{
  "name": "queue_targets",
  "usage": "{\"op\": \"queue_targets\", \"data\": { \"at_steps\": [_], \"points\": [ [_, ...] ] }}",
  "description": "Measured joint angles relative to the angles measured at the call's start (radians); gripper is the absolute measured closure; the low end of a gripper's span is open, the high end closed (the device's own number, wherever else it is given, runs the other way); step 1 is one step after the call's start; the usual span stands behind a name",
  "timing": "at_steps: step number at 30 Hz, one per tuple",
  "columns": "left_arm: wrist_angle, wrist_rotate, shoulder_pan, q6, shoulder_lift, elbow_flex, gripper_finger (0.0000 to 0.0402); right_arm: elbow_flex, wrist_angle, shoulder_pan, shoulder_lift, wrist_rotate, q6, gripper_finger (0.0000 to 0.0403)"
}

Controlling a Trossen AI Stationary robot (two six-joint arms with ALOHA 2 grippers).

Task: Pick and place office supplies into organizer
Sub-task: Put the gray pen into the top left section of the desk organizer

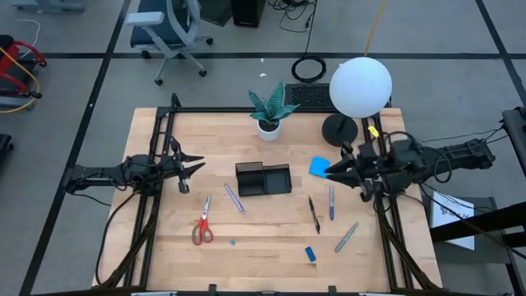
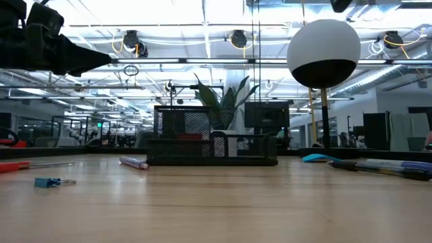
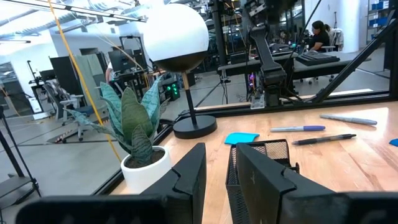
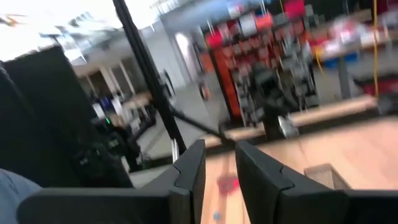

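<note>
Organizer (image 1: pixel 264 179) is sitting mid-table, rigid mesh. We are hovering both grippers, left (image 1: pixel 194 168) and right (image 1: pixel 333 172), narrowly parted, holding nothing. Scissors (image 1: pixel 202 228) are lying near the front, stiff; light pens (image 1: pixel 331 202) are likely rolling—pinch mid-barrel.

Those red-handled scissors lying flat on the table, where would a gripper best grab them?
Probably at the narrow crossing just above the red handles of the scissors, coming straight down from above. They lie flat on the table with blades closed and pointing away from the front edge, so fingers closing across that slim neck would fit.
</note>
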Motion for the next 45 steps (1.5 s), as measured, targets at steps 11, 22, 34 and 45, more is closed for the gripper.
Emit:
{"op": "queue_targets", "data": {
  "at_steps": [11, 22, 34, 45],
  "points": [
    [0.000, 0.000, 0.000, 0.000, 0.000, 0.000, 0.0304, 0.305, -0.510, 0.000, 0.198, 0.106, 0.198, 0.0323],
    [0.000, 0.000, 0.000, 0.000, 0.000, 0.000, 0.0304, 0.333, -0.811, 0.000, 0.311, 0.041, 0.494, 0.0323],
    [0.000, 0.000, 0.000, 0.000, 0.000, 0.000, 0.0304, 0.333, -1.288, 0.000, 0.472, -0.033, 0.667, 0.0323],
    [0.000, 0.000, 0.000, 0.000, 0.000, 0.000, 0.0304, 0.333, -1.462, 0.000, 0.513, -0.031, 0.701, 0.0323]
  ]
}}
